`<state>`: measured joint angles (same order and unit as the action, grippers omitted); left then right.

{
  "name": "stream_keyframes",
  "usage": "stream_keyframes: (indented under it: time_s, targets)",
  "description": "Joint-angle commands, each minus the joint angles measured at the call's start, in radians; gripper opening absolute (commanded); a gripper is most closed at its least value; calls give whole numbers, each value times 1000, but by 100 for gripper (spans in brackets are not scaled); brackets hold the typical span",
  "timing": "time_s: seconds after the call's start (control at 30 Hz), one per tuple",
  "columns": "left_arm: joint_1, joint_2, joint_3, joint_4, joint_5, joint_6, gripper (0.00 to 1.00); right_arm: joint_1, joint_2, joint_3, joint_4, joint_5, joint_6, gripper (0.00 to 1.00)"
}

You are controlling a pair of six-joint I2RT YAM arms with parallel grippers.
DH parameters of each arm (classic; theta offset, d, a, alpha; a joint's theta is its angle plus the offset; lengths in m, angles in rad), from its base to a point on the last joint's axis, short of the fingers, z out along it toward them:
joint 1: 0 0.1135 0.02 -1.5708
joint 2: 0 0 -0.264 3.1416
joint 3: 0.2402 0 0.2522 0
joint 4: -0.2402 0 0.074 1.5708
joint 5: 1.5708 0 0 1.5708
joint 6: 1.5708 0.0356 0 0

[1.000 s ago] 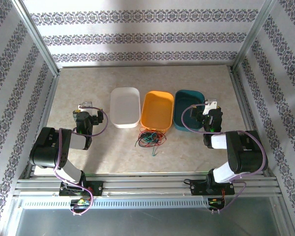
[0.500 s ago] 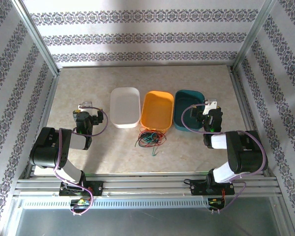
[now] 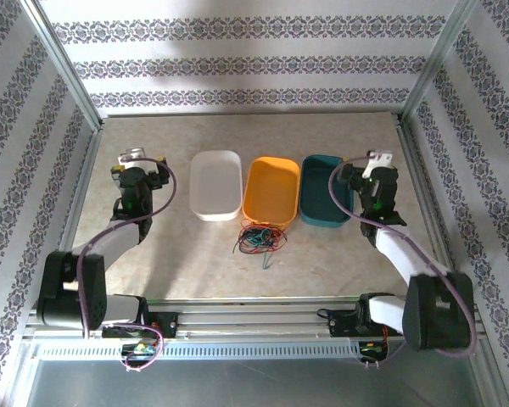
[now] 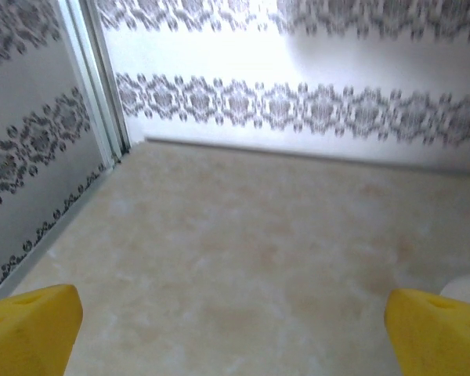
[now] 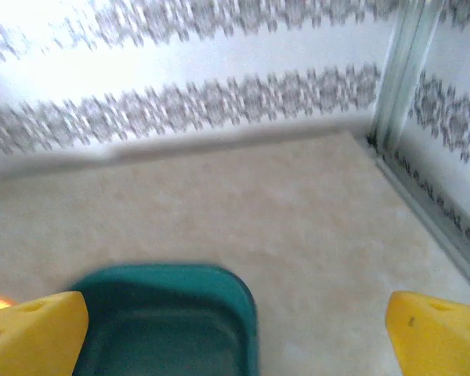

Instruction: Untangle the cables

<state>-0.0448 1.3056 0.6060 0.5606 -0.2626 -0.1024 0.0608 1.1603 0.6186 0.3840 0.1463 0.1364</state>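
Red and green cables (image 3: 259, 238) beside orange tray (image 3: 254, 180)

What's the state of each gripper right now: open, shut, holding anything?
Left gripper: open, holding nothing.
Right gripper: open, holding nothing.

Bright, even light; wrist views softened by blur.
The worktop (image 3: 237, 144) is lit evenly in the top view, with only faint shadows cast. The back wall (image 4: 298, 63) is washed out by glare in both wrist views, and its pattern is smeared by blur.
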Motion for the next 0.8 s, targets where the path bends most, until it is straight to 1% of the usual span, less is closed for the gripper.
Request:
stream_keyframes:
  time_s: [0.0,0.07,0.17,0.23,0.3,0.37,0.47,0.6,0.67,0.77]
  targets:
    - [-82,-46,24,-225,50,-140,99,142,-53,82,-337,68,41,98]
    - [-207,-54,24,-278,97,-125,99,265,-69,101,-425,45,37,98]
    - [-402,-40,28,-346,209,-92,99,416,-74,122,-537,-15,79,91]
    - [-496,-21,34,-383,313,-85,99,497,-65,134,-588,-68,92,85]
    - [-573,-4,43,-415,364,-88,99,563,-35,153,-635,-119,95,76]
    - [-621,6,46,-426,413,-104,99,595,9,178,-683,-185,117,64]
    - [-661,23,49,-418,448,-108,99,595,50,177,-704,-243,178,47]
    - [-706,89,94,-458,463,-59,99,588,67,138,-692,-320,218,42]
    - [-730,126,121,-470,444,-37,99,584,74,124,-696,-351,232,37]
    - [-745,172,145,-455,428,-28,99,569,72,90,-689,-400,261,35]
